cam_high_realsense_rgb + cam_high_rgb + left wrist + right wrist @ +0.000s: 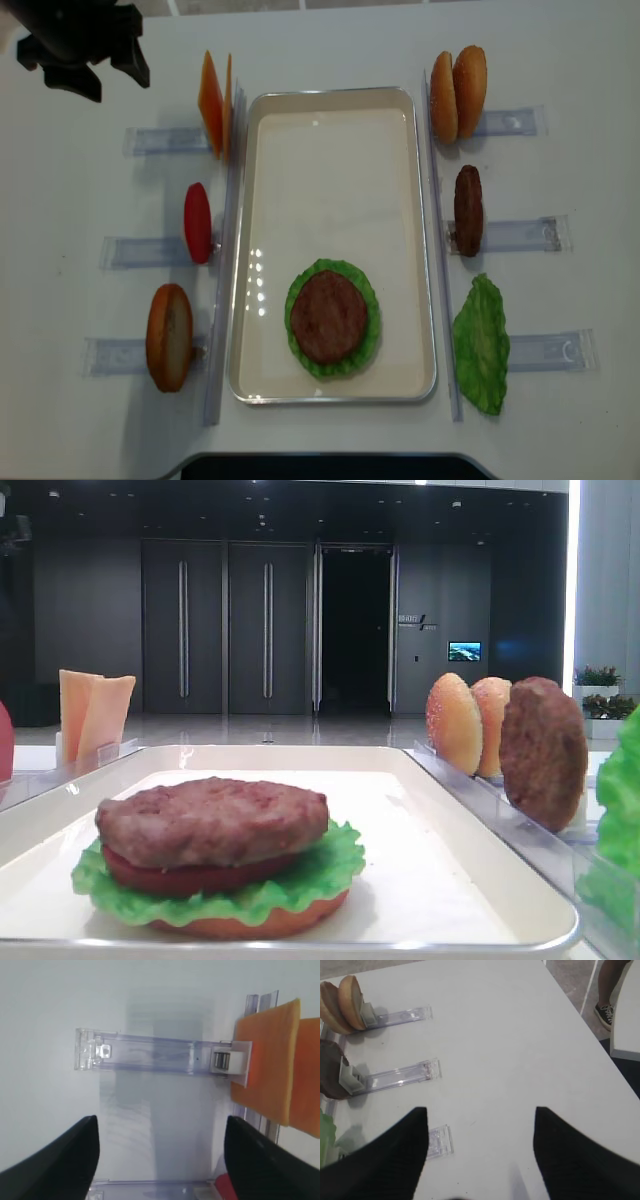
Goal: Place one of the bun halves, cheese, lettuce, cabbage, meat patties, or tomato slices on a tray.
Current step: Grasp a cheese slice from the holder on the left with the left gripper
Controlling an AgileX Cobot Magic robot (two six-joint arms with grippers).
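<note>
Four layers already sit stacked on the tray (250, 250): bun base, lettuce, tomato, patty (328, 316). Cheese (211, 103) remains racked beside the tray's left rim. Left fingers (84, 48) spread wide, empty, near it; right fingers (480, 1150) open, empty.

Public lobby or exhibition hall, used as a demo space; dark wall panels with tall double doors (225, 628), polished floor, a small lit screen (464, 651), planters (600, 677) at right; white table (495, 1035) set with fake burger parts in clear racks (510, 235) round a tray (330, 150); bystander's sneaker (605, 1014) beside table.
</note>
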